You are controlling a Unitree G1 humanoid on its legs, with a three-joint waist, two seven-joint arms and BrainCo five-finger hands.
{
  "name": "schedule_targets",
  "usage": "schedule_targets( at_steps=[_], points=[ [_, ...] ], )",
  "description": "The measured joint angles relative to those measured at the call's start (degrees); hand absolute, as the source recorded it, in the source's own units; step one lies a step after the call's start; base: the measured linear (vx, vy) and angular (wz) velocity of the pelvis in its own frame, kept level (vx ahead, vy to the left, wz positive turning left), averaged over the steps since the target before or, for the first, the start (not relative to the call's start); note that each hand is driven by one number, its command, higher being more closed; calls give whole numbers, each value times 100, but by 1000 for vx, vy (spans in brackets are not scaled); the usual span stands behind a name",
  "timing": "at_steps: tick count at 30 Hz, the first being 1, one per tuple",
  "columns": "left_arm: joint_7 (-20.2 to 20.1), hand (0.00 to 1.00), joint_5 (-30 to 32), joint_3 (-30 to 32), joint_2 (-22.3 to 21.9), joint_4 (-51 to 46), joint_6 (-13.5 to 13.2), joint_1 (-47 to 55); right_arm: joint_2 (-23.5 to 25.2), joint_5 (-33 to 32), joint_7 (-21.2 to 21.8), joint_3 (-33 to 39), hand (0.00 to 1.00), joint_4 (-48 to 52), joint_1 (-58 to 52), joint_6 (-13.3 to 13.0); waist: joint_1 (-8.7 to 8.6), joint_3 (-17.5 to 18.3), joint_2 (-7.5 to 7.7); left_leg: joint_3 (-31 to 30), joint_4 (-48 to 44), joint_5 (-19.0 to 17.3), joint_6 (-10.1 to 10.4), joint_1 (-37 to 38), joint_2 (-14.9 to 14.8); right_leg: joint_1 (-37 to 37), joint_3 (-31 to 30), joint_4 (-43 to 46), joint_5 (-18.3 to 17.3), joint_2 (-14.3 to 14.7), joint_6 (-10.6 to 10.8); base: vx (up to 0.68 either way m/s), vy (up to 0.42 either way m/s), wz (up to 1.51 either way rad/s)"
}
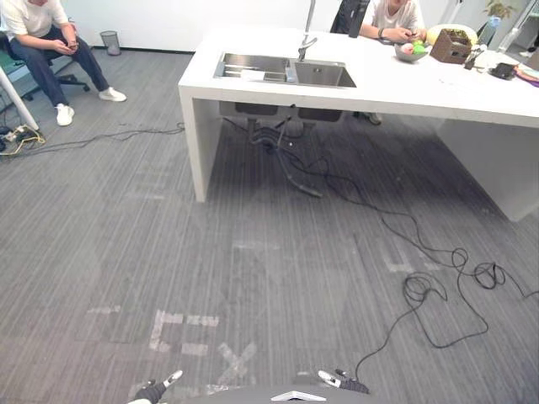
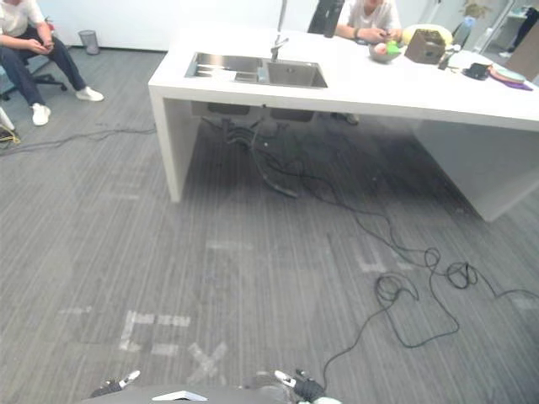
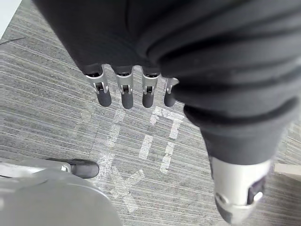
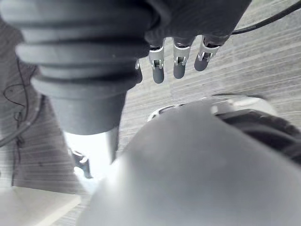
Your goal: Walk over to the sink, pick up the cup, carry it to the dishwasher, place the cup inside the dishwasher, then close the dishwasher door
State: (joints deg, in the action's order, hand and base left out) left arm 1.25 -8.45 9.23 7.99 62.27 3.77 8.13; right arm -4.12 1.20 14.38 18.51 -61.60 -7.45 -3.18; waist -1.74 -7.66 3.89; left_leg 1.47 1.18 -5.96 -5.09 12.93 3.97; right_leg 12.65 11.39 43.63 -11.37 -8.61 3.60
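The left robot hand (image 1: 157,389) is hanging low at the near edge of the head views, over the grey striped carpet floor (image 1: 253,252). In its wrist view its silver, dark-tipped fingers (image 3: 124,94) are pointing straight down in a relaxed row, spread loosely and holding nothing. The right robot hand (image 1: 341,382) is hanging at the opposite side, and its fingers (image 4: 180,63) are likewise extending loosely with nothing in them.

The long white bench (image 1: 404,93) is standing well apart from both hands, across the carpet. A stainless steel double sink (image 1: 324,74) is sitting in its left end, with a chrome tap (image 1: 306,44) rising behind the divider between the two basins. From this angle the basins are showing little of their insides, so I cannot tell whether the cup is lying in one of them.

Dark hoses and cables (image 1: 286,156) are trailing down from under the sink onto the floor. Pale tape marks (image 1: 194,337) are lying on the carpet just ahead of the hands.

A person in a white shirt and dark trousers (image 1: 42,38) is sitting on a chair at the far left, near a small mesh wastebasket (image 1: 110,42). Another person in a white shirt (image 1: 396,18) is sitting behind the bench, with a grey bowl holding something green (image 1: 411,52) and a brown box (image 1: 450,46) beside it on the benchtop.
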Motion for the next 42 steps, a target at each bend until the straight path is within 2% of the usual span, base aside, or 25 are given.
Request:
schedule_targets(
  at_steps=[3, 6, 9, 10, 11, 12, 14, 17, 19, 21, 23, 25, 27, 28, 29, 31, 32, 33, 34, 36, 38, 39, 40, 41, 42],
  points=[
    [-13, 0, 65, 344, -70, 0, 149, -27, 52, -233, -28, 39, 0, 3, -118, -141, -69, -26, -51, -307, -304, -280, 117, -112, -171, 197, 0, -1241, -45, 71, -42, 214, -80, 50],
    [-6, 0, 210, 562, -207, -48, 194, -41, 62, -362, -73, 119, 0, 200, -194, -162, -28, -179, -203, -341, -525, -587, 275, -52, -437, 414, -36, -2492, 479, 85, -4, 327, -140, 20],
    [13, 0, 207, 841, -321, -181, 249, 8, 128, -346, -68, 114, 0, 490, -430, -26, -22, -285, -241, -318, -1093, -1317, 648, 192, -659, 359, -150, -2548, 764, 69, -38, 472, -273, 2],
    [65, 0, 215, 888, -394, -242, 247, 59, 115, -350, -58, 140, 0, 524, -508, 49, -37, -261, -329, -277, -1141, -1549, 795, 396, -853, 350, -93, -2273, 1097, 126, -37, 573, -335, 8],
    [89, 0, 234, 901, -421, -251, 247, 77, 107, -353, -57, 162, 0, 560, -538, 92, -49, -251, -373, -259, -1230, -1575, 845, 455, -934, 391, -26, -2050, 1078, 180, -78, 601, -336, 1],
    [118, 0, 257, 967, -508, -275, 239, 115, 67, -355, -38, 244, 0, 571, -542, 142, -42, -222, -437, -196, -1545, -1507, 970, 385, -1108, 449, 28, -1719, 693, 328, -208, 684, -416, -12],
    [130, 0, 325, 1082, -613, -306, 239, 112, -29, -349, 19, 257, 0, 557, -546, 234, -42, -150, -544, -169, -2216, -1246, 1134, 137, -1309, 422, 70, -1565, 377, 547, -378, 564, -350, -24],
    [136, 0, 536, 1225, -651, -308, 235, 102, -121, -336, 84, 327, 0, 542, -552, 218, -159, -113, -672, -297, -4419, -326, 1201, -818, -1621, -184, 118, -2026, 87, 917, -593, 490, -258, -6],
    [133, 0, 534, 1367, -693, -383, 193, 97, -142, -302, 174, 326, 0, 534, -580, 139, -144, -125, -696, -72, -6014, -492, 1083, -1476, -1861, -870, 76, -2596, 9, 1189, -739, 644, -272, -8],
    [129, 0, 535, 1304, -685, -590, 80, 85, -162, -307, 167, 244, 0, 389, -558, 43, -6, -173, -604, 90, -6695, -883, 980, -2255, -1734, -1744, 6, -3138, 17, 1304, -780, 522, -154, -24],
    [113, 0, 535, 1257, -713, -735, -66, 78, -188, -312, 168, 251, 0, 221, -376, 34, 174, -213, -547, 467, -6155, -1234, 941, -2697, -1526, -2228, -259, -3397, -2, 1278, -805, 441, -36, -70],
    [110, 0, 535, 1112, -687, -782, -195, 82, -174, -312, 174, 266, 0, 236, -238, 33, 231, -234, -500, 826, -4800, -1255, 862, -2941, -1259, -2590, -483, -3643, -39, 1147, -740, 450, 69, -81],
    [137, 0, 647, 1018, -680, -799, -426, 91, -89, -307, 175, 404, 0, 272, -149, 5, 250, -249, -458, 750, -2552, -611, 797, -3022, -899, -2917, -697, -3862, -225, 900, -488, 445, 169, -67],
    [223, 0, 641, 945, -687, -804, -572, 115, -61, -305, 171, 467, 0, 277, -149, -30, 269, -265, -436, 619, -1946, -13, 790, -3010, -818, -3045, -817, -3908, -372, 790, -434, 480, 270, -69],
    [307, 0, 642, 840, -684, -863, -754, 170, 28, -307, 170, 455, 0, 397, -174, -46, 330, -265, -422, 648, -1823, 603, 852, -2999, -767, -3119, -1022, -3918, -589, 667, -413, 561, 357, -56],
    [585, 0, 656, 686, -643, -968, -1082, 74, -20, -294, 173, 354, 0, 413, -148, -37, 297, -351, -407, 644, -2631, 314, 461, -3311, -642, -3085, -1252, -3749, -733, 586, -568, 536, 299, -26],
    [680, 0, 679, 587, -607, -969, -1160, 1, -34, -294, 165, 329, 0, 408, -130, -24, 286, -383, -402, 637, -2813, 227, 325, -3374, -642, -3072, -1311, -3684, -650, 581, -461, 407, 192, -2],
    [804, 0, 727, 481, -534, -972, -1214, -55, -16, -292, 150, 232, 0, 406, -110, 10, 270, -422, -344, 648, -2989, 99, 259, -3354, -628, -3062, -1385, -3493, -557, 515, -423, 471, 260, 1],
    [1029, 0, 881, 245, -379, -1046, -1326, -100, 58, -195, 146, 192, 0, 394, -86, 95, 249, -433, -163, 723, -2958, -75, 156, -3036, -531, -3054, -1455, -3009, -393, 432, -380, 461, 245, 4],
    [1301, 0, 1062, -238, -246, -1725, -1353, -99, 150, -120, 154, 209, 0, 238, -97, 116, 232, -348, 34, 794, -2675, -238, 76, -2582, -326, -2842, -1414, -2072, -174, 279, -9, 471, 211, 4],
    [1521, 0, 1322, -735, -226, -2729, -1405, -206, 165, -92, 158, 186, 0, 210, -89, 116, 244, -311, 66, 891, -2365, -415, 59, -2151, -223, -2182, -1395, -537, 413, 117, 937, 398, 161, -25],
    [1635, 0, 1569, -932, -212, -3438, -1367, -294, 171, -100, 169, 183, 0, 238, -82, 42, 250, -335, 50, 959, -2076, -469, 80, -1764, -168, -1586, -1286, 644, 604, -50, 1048, 309, 138, -48],
    [1693, 0, 1721, -1001, -208, -3793, -1322, -342, 166, -103, 172, 181, 0, 242, -87, 8, 230, -339, 42, 963, -1892, -458, 92, -1546, -120, -1322, -1107, 1127, 531, -161, 852, 350, 170, -53],
    [1787, 0, 2000, -1159, -197, -4407, -1227, -477, 135, -103, 171, 162, 0, 259, -122, -44, 134, -320, -1, 962, -1541, -446, 105, -1121, -74, -886, -719, 1698, 309, -310, 399, 300, 148, -25],
    [1863, 0, 2334, -1260, -129, -4835, -1136, -714, 109, -124, 163, 105, 0, 334, -193, -86, 31, -317, -68, 932, -1243, -439, 115, -805, -70, -550, -374, 1767, 101, -299, 224, 282, 123, -8]
  ],
)
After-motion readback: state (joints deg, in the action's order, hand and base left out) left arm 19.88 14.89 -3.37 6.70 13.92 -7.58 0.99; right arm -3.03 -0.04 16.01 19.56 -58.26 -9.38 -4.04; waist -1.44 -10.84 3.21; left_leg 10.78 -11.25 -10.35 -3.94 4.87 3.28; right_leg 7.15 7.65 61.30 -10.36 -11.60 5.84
